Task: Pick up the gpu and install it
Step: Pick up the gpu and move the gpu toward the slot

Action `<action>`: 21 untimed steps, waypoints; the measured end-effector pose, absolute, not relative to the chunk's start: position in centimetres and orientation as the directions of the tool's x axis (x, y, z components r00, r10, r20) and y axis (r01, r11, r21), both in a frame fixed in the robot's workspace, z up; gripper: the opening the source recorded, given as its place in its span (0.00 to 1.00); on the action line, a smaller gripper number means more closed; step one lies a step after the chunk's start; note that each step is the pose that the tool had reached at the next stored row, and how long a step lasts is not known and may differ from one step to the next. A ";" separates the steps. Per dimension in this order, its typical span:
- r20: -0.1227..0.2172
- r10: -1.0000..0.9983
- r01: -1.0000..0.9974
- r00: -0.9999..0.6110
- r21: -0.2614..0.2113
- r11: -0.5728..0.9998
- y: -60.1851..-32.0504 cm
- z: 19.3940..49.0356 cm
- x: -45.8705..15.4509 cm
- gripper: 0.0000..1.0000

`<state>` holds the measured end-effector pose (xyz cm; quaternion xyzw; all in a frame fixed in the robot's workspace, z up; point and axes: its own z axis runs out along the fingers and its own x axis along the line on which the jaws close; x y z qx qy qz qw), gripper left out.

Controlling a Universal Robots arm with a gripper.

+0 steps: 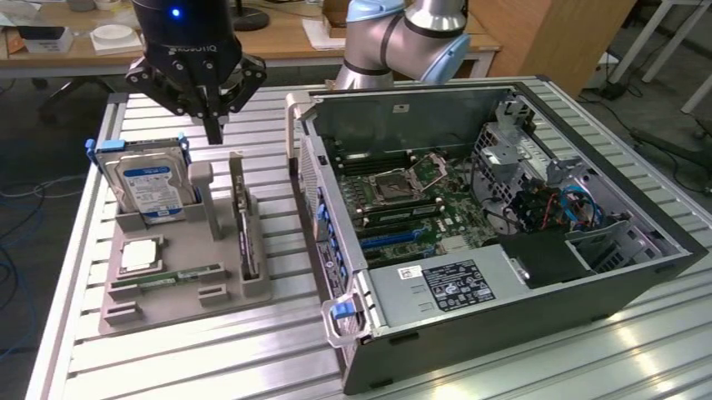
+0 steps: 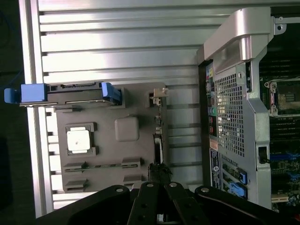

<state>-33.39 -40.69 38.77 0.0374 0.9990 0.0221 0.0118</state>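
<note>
Going by the exterior view, the grey tray [image 1: 167,308] sits at the left on the slatted metal tabletop [image 1: 223,367], with the open PC case [image 1: 501,333] at its 3 o'clock. On the tray's near part lies the green memory stick [image 1: 183,273], and the CPU [image 1: 139,254] is just behind it at about 11 o'clock. The gpu [image 1: 247,237] stands on edge in its slots along the tray's 3 o'clock side, with nothing touching it. Further back, at the tray's 11 o'clock, the hard drive [image 1: 150,187] stands upright. The pincer [image 1: 213,133] hangs above the tray's far end, between hard drive and gpu, fingers pressed together on nothing. Behind that are the arm [image 1: 384,42] and a wooden desk [image 1: 273,46].
</note>
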 end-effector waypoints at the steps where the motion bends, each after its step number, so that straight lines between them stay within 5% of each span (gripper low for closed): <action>1: -0.022 0.075 0.074 -0.997 0.045 0.996 -40.7 38.8 -33.4 0.11; 6: -0.022 0.075 0.074 -0.997 0.045 0.996 -40.7 38.8 -33.4 0.35; 8: -0.022 0.075 0.074 -0.997 0.045 0.996 -40.7 38.8 -33.4 0.35; 12: -0.022 0.041 0.040 -0.999 0.045 0.998 -40.7 38.7 -33.4 0.53; 21: -0.020 -0.036 -0.036 -0.999 0.040 0.999 -40.7 37.8 -33.4 0.53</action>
